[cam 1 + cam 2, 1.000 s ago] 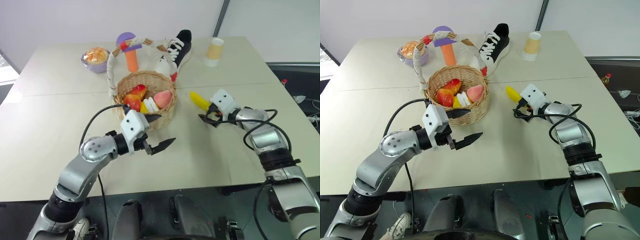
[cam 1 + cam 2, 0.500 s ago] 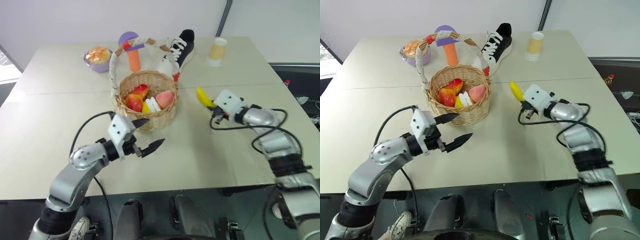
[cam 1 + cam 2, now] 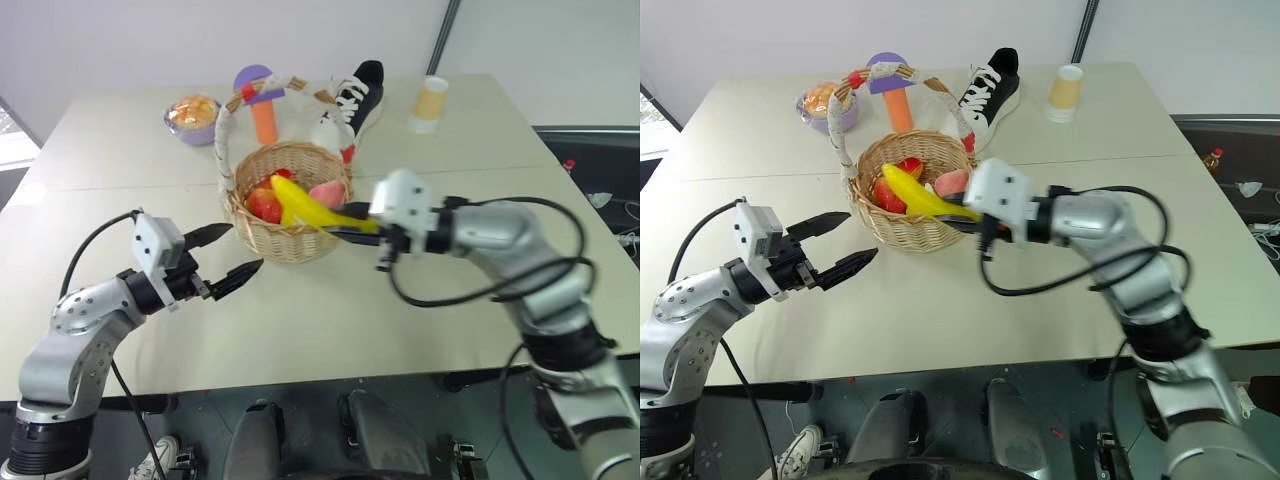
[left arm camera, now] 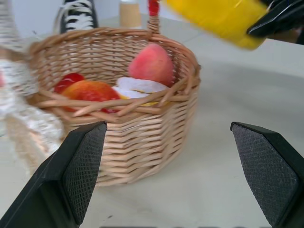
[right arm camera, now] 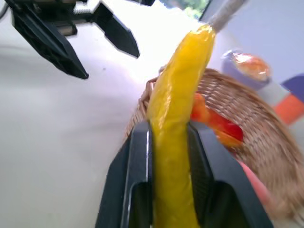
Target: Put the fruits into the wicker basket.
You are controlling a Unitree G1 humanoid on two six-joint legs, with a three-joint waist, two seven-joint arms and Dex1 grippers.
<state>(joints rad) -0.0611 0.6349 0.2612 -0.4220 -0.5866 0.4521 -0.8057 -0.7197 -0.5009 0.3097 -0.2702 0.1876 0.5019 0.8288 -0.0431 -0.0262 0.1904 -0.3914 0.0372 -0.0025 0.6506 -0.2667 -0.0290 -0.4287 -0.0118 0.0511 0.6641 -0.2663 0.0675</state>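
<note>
My right gripper (image 3: 348,228) is shut on a curved yellow banana (image 3: 308,206) and holds it over the near right rim of the wicker basket (image 3: 292,246). In the right wrist view the banana (image 5: 176,118) runs up between the two black fingers (image 5: 137,185). Inside the basket (image 4: 142,137) lie a pink peach (image 4: 151,64), a red-yellow mango (image 4: 90,90) and a small red-orange fruit (image 4: 68,80). My left gripper (image 3: 245,247) hovers open and empty to the left of the basket, pointing at it.
Behind the basket stand a purple bowl with an orange bun (image 3: 193,115), a purple-capped mushroom toy (image 3: 261,100), a black and white shoe (image 3: 352,98) and a paper cup (image 3: 430,103). The table's front edge (image 3: 330,372) runs just below both arms.
My right gripper shut on the banana, lifted it off the table and carried it left to the basket. My left arm drew away to the left, still open.
</note>
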